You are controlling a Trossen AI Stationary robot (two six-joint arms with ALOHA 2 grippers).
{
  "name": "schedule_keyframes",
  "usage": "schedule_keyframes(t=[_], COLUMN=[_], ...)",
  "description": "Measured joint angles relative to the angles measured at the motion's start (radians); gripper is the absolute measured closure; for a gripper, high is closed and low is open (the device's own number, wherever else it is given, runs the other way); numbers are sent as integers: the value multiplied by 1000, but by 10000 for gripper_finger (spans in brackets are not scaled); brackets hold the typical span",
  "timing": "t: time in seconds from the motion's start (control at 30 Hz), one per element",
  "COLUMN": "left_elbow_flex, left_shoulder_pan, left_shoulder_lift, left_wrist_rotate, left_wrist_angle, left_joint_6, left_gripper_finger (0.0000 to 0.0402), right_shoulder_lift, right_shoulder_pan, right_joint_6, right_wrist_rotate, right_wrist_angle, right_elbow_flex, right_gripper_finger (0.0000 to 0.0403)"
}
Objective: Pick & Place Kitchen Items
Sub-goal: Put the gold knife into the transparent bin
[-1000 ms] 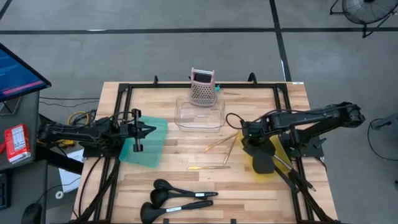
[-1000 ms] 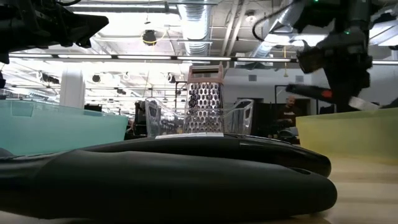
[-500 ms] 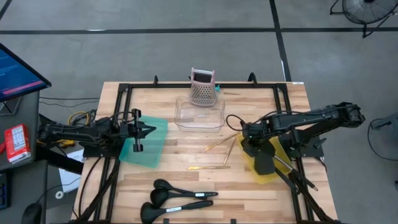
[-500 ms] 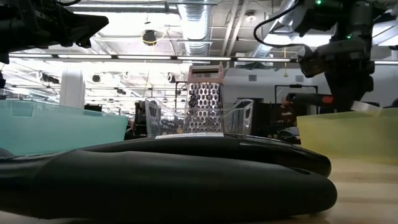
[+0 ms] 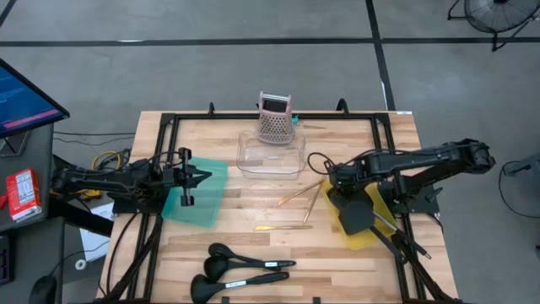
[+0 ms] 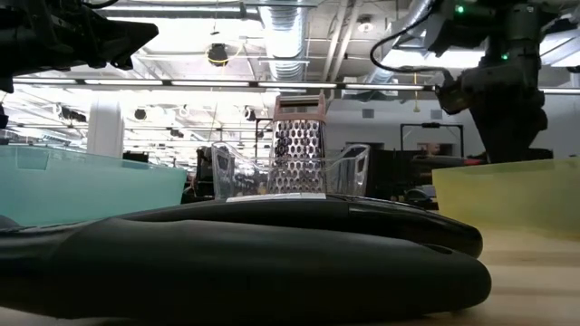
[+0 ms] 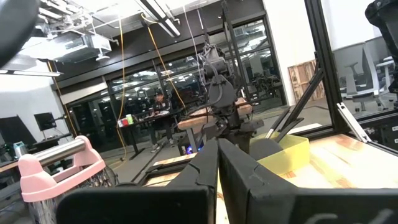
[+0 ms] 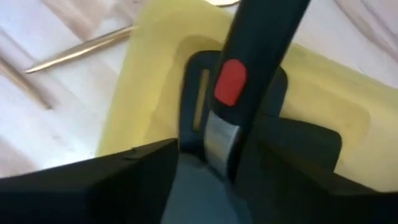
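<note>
The worktop (image 5: 253,241) is made of pale wooden planks inside a black metal frame. At about 3 o'clock on it stands a yellow bin (image 5: 368,232) of soft-looking translucent plastic with rounded corners. The right gripper (image 5: 337,192) is low over this bin and is opening around a turner (image 5: 355,217). The turner is black plastic, with a flat squarish blade lying in the bin. In the right wrist view its handle (image 8: 261,43) is smooth and round, with a red oval mark (image 8: 229,81) and a silver band below it, and the blade is solid.

Just beside the bin, toward the centre, three thin golden sticks (image 5: 297,196) lie on the wood, two crossing near each other and one apart closer to 6 o'clock. At 6 o'clock lie the ladles (image 5: 240,272), black and glossy, with round bowls and long handles, side by side.

At 9 o'clock is a teal bin (image 5: 207,196), also translucent. The left gripper (image 5: 201,178) hangs over it, and its fingers are pressed together on nothing. At 12 o'clock stands a clear bin (image 5: 271,155), and right behind it a pink grater (image 5: 275,118) with many small holes, upright.
</note>
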Motion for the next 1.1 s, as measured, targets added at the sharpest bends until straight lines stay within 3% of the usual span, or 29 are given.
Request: schedule_keyframes(t=[0.13, 0.33, 0.53, 0.77, 0.93, 1.1], left_elbow_flex=[0, 0, 0, 0, 0, 0], left_shoulder_pan=[0, 0, 0, 0, 0, 0], left_shoulder_lift=[0, 0, 0, 0, 0, 0], left_wrist_rotate=[0, 0, 0, 0, 0, 0], left_wrist_angle=[0, 0, 0, 0, 0, 0], left_joint_6=[0, 0, 0, 0, 0, 0], left_gripper_finger=[400, 400, 400, 400, 400, 400], right_shoulder_lift=[0, 0, 0, 18, 88, 233], right_shoulder_pan=[0, 7, 82, 228, 316, 353], right_joint_6=[2, 2, -2, -66, -120, -167], right_wrist_rotate=[-47, -140, -220, -186, -89, -84], right_wrist_angle=[-42, -57, 182, 494, 514, 506], right_elbow_flex=[80, 249, 378, 404, 411, 470], right_gripper_finger=[145, 143, 143, 143, 143, 143])
